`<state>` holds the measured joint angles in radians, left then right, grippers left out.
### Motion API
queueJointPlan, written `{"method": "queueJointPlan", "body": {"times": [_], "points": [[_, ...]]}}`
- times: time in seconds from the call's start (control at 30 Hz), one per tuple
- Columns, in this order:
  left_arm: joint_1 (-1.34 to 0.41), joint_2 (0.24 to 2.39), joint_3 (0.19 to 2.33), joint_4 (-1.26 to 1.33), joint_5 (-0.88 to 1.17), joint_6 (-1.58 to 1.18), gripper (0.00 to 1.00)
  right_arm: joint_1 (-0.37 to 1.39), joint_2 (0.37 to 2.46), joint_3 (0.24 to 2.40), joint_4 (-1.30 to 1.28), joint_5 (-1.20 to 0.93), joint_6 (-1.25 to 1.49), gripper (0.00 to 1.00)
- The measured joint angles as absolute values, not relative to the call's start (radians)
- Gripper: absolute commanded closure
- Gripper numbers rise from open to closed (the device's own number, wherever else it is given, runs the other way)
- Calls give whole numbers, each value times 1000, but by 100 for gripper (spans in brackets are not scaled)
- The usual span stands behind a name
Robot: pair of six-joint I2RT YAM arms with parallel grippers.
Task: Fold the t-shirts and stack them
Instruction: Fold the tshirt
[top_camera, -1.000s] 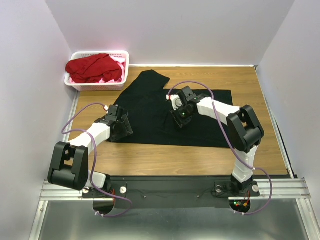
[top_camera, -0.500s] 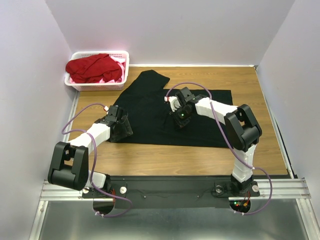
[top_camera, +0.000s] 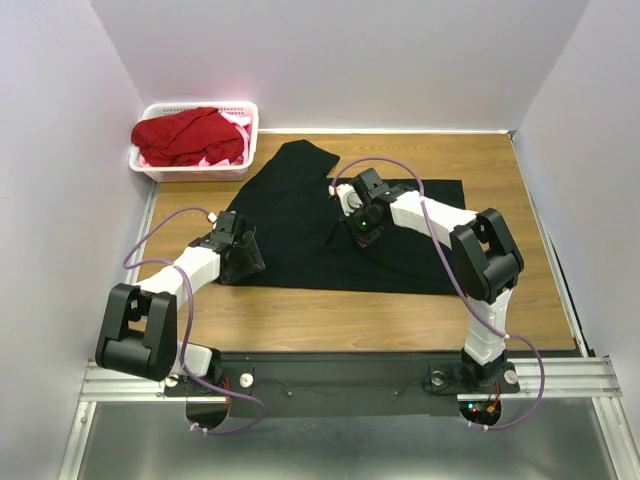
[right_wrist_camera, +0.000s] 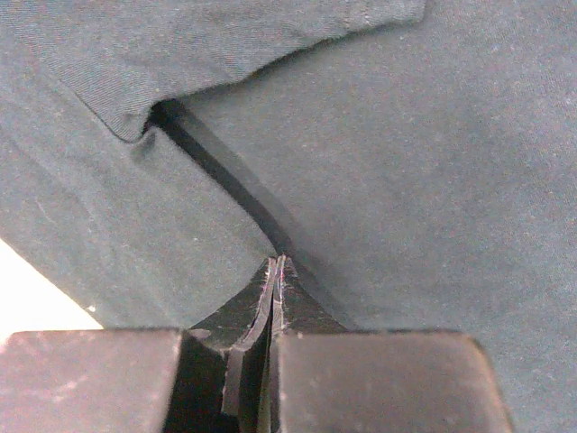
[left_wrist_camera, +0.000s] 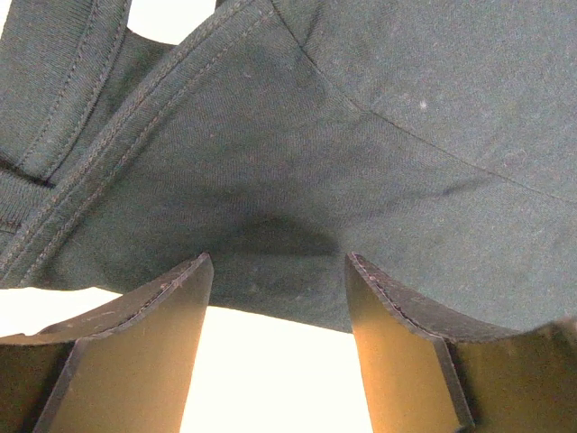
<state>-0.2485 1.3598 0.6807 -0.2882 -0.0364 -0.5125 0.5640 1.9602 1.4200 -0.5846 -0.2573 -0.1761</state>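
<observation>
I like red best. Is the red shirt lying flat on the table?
No, the red shirt is bunched up inside the white basket, not spread on the table.

Spread t-shirt (top_camera: 300,215) is lying mid-table (top_camera: 505,170); basket (top_camera: 250,125) is sitting behind it, far-L corner, w/ other shirts (top_camera: 190,135) piling inside. L gripper (top_camera: 245,262) is resting at its near-L edge, R gripper (top_camera: 357,238) on its centre.

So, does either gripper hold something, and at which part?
The right gripper is shut on the black t-shirt, apparently pinching a layer's edge near its middle. The left gripper, open, holds nothing.
</observation>
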Motion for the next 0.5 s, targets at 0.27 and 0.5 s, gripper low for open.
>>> {"method": "queueJointPlan", "body": {"times": [0.27,0.5], "points": [[-246,1360,681,-288,-36,-513,28,564,1960,1420,-585,-215,-167,68],[-244,1348,681,-296,-36,-510,27,554,1932,1413,-589,-152,-136,57]]}}
